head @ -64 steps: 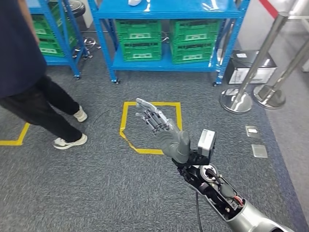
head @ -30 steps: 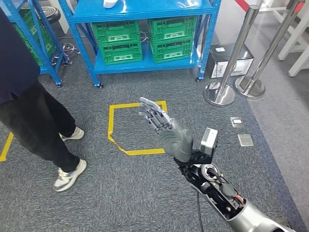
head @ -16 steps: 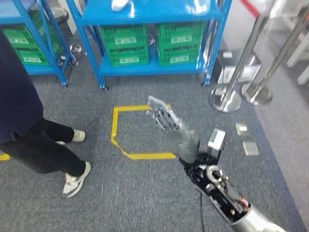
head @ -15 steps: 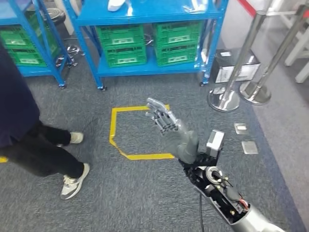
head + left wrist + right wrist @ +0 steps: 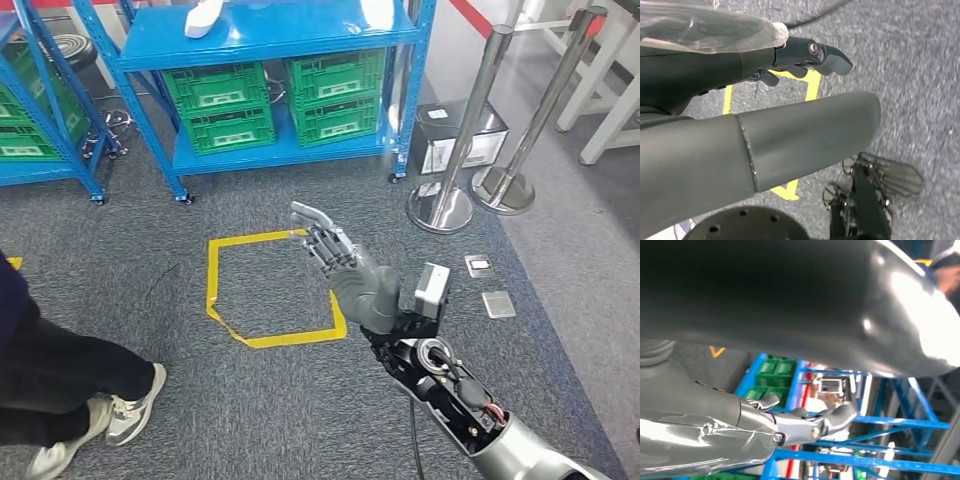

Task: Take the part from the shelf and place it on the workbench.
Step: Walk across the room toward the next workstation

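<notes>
Two blue shelf racks [image 5: 249, 30] ahead of me, green crates [image 5: 219, 105] on the lower tier. White part [image 5: 202, 17] lies on the near rack's top shelf, well apart from my hands. Yellow floor outline [image 5: 213, 290] between. Person's legs [image 5: 68, 385] near, at my left. Right hand [image 5: 355, 280] raised, fingers [image 5: 321, 238] apart, empty. Left hand [image 5: 753, 145] fingers apart, empty. Risk, I judge: walking forward could clip the person or stanchions [image 5: 445, 205].
</notes>
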Motion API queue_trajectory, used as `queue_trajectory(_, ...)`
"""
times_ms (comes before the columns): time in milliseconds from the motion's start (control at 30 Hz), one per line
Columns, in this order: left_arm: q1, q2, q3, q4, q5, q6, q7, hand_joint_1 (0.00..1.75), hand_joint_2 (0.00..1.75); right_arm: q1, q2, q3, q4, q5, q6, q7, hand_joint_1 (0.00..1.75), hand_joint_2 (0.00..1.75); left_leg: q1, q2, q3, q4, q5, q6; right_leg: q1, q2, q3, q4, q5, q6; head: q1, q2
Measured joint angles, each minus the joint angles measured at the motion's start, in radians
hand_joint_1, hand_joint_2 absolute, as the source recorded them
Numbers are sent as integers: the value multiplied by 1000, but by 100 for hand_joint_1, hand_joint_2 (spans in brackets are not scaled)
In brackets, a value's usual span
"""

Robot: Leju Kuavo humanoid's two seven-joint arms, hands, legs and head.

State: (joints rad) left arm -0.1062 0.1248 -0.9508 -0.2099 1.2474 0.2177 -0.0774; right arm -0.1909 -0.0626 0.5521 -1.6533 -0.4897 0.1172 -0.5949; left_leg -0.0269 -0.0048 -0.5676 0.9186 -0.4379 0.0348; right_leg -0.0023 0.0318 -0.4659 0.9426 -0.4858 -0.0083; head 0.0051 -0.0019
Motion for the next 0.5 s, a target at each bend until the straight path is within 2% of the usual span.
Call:
queue_trajectory(67, 3, 1, 0, 0, 1, 1, 0, 0, 0, 2, 0, 0, -1, 0, -3, 1, 0, 0, 5, 1, 28, -21, 15, 11, 1, -5, 1, 28, -1, 11, 1, 0)
queue_trajectory(100, 5, 0, 0, 0, 1, 1, 0, 0, 0, 1, 0, -1, -1, 0, -4, 1, 0, 0, 8, 4, 44, -26, 19, 14, 1, -8, -13, 60, -14, 16, 3, 0)
queue_trajectory(133, 5, 0, 0, 0, 2, 1, 0, 0, 0, 1, 0, -1, -2, 1, -5, 2, 0, 0, 11, 6, 58, -29, 20, 16, 1, -12, -40, 114, -37, 20, 5, 0)
queue_trajectory(200, 5, 0, 0, 0, 2, 1, 0, 0, 0, 2, 0, -1, -2, 4, -7, 3, 0, 0, 13, 8, 72, -28, 7, 15, -3, -17, -121, 244, -91, 30, 9, 0)
queue_trajectory(233, 5, -1, 0, 0, 2, 1, 0, 0, 0, 5, 0, -1, -2, 5, -8, 4, 0, 0, 15, 7, 80, -28, -1, 13, -5, -19, -158, 288, -115, 35, 11, 0)
queue_trajectory(267, 6, -3, 0, 0, 2, 1, 0, 0, 0, 8, 0, -1, -2, 7, -11, 6, 0, 0, 17, 6, 89, -27, -10, 10, -8, -20, -181, 299, -124, 39, 13, 0)
queue_trajectory(300, 8, -4, 0, 0, 2, 1, 0, 0, 0, 10, 0, -1, -2, 7, -13, 7, 0, 0, 20, 4, 100, -26, -20, 6, -10, -21, -187, 275, -113, 42, 15, 0)
queue_trajectory(333, 8, -6, 0, 0, 2, 1, 0, 0, 0, 11, 0, -2, -2, 9, -14, 9, 0, 0, 23, 2, 114, -25, -31, 1, -13, -22, -180, 222, -80, 46, 17, 0)
queue_trajectory(367, 9, -7, 0, 0, 1, 1, 0, 0, 0, 12, -1, -2, -1, 11, -15, 10, 0, 0, 26, 0, 124, -24, -42, -5, -17, -21, -165, 151, -21, 50, 21, 0)
queue_trajectory(400, 8, -7, 0, 0, 1, 1, 0, 0, 0, 13, -2, -3, -1, 14, -16, 10, 0, 0, 27, -2, 133, -22, -52, -11, -18, -22, -152, 88, 28, 49, 23, 0)
queue_trajectory(433, 6, -8, -1, 0, 0, 1, 0, 0, 0, 15, -2, -4, -1, 17, -16, 11, 0, 0, 28, -4, 137, -22, -61, -18, -17, -22, -140, 44, 66, 43, 24, 0)
queue_trajectory(467, 4, -8, -1, 0, -1, 1, 0, 0, 0, 17, -3, -5, -2, 18, -17, 12, 0, 0, 28, -6, 141, -22, -66, -25, -16, -23, -134, 19, 88, 34, 24, 0)
queue_trajectory(500, 3, -8, -1, 0, -1, 1, 0, 0, 0, 18, -4, -6, -4, 19, -17, 12, 0, 0, 27, -7, 143, -21, -65, -31, -13, -25, -128, 14, 85, 22, 22, 0)
